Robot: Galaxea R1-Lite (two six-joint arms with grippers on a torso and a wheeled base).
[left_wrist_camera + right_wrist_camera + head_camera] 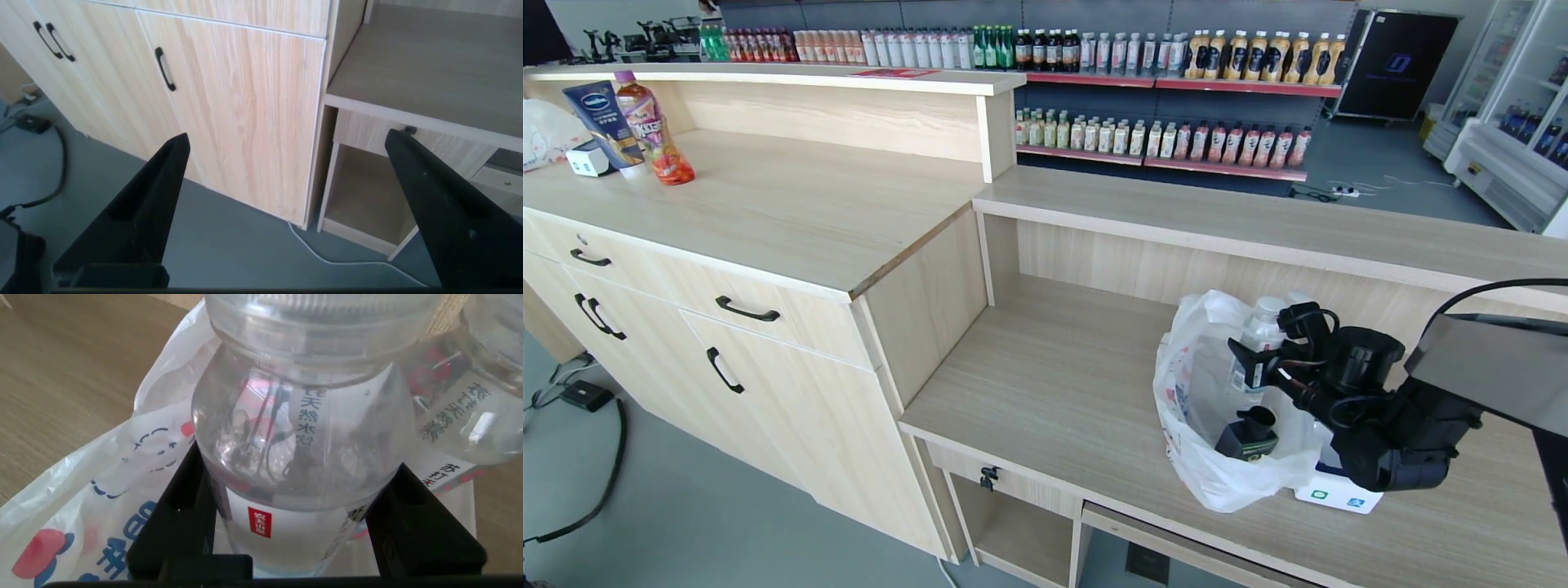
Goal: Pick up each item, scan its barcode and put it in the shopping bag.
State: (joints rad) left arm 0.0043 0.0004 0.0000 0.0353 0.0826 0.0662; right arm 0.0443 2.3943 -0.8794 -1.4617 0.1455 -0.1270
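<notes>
My right gripper (1250,396) is shut on a clear water bottle (1260,333), held upright in the mouth of the white plastic shopping bag (1201,425) on the low counter. In the right wrist view the bottle (310,441) sits between the two black fingers (180,523), with the bag (98,506) behind it. A second clear bottle (482,400) stands close beside the held one. My left gripper (294,212) hangs open over the grey floor in front of the cabinet doors, holding nothing. A pink-capped drink bottle (654,131), a blue pouch (605,122) and a small white box (588,159) stand on the high counter, far left.
A white box-shaped device (1339,494) lies on the low counter (1054,384) beside the bag. The high counter (792,212) steps up to the left, with drawers and doors (237,106) below. Shelves of bottles (1160,90) line the back wall.
</notes>
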